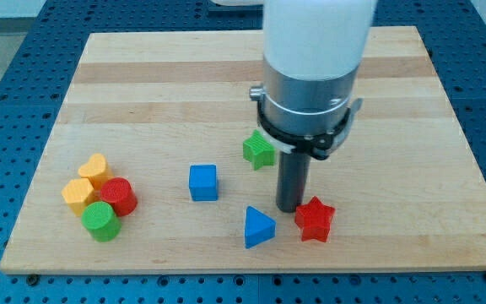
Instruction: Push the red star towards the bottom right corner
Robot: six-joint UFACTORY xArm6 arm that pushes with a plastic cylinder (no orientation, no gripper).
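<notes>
Rested my tip point(289, 209) against the red star point(315, 219) at lower right, beside the blue triangle point(258, 227); no gripper fitted, no readable writing.

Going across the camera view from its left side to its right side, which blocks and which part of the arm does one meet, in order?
Left cluster → blue cube → blue triangular block → my tip → red star. The green star overlaps another in the order, so I leave it out.

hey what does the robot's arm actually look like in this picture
A thick white cylinder on top, then a silver metal collar with a small dark hole, ringed by a black clamp band with side lugs. Below hangs a straight dark rod ending in my tip. No cables or markings show.
</notes>
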